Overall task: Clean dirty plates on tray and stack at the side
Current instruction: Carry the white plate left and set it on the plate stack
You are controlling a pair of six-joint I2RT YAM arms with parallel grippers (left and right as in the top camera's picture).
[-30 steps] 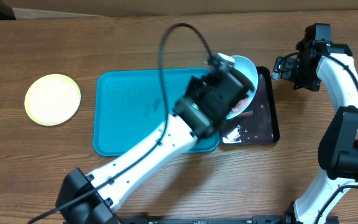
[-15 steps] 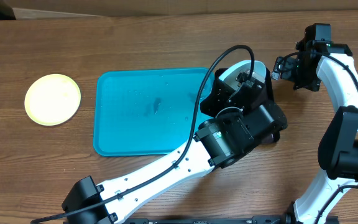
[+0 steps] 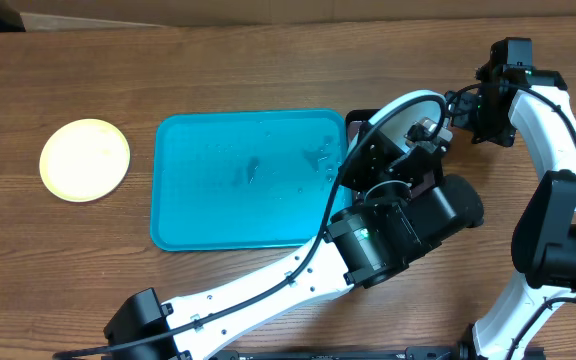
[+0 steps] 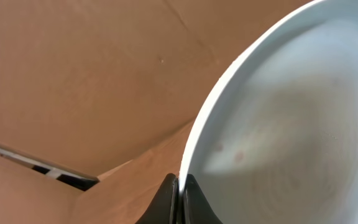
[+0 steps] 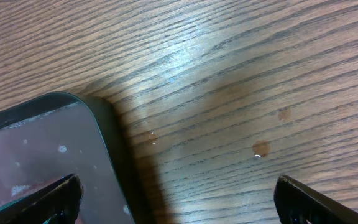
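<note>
My left gripper (image 4: 179,200) is shut on the rim of the pale blue plate (image 4: 291,118), which has small red-brown spots. In the overhead view the left gripper (image 3: 408,140) holds this plate (image 3: 400,103) tipped on edge over the black tray. The turquoise tray (image 3: 238,190) holds no plates, only wet marks. The yellow-green plate (image 3: 84,159) lies flat on the table at far left. My right gripper (image 5: 179,202) is open and empty over the table by the black tray's corner; overhead it (image 3: 454,106) is at the right.
The glossy black tray (image 5: 36,149) lies right of the turquoise tray, mostly hidden under my left arm in the overhead view (image 3: 358,119). Small droplets (image 5: 261,149) sit on the wood near its corner. The right arm stands along the table's right edge.
My left arm has swung right with the pale blue plate, from the turquoise tray's right end to over the black tray, and tipped the plate more upright. The right arm has not moved.
</note>
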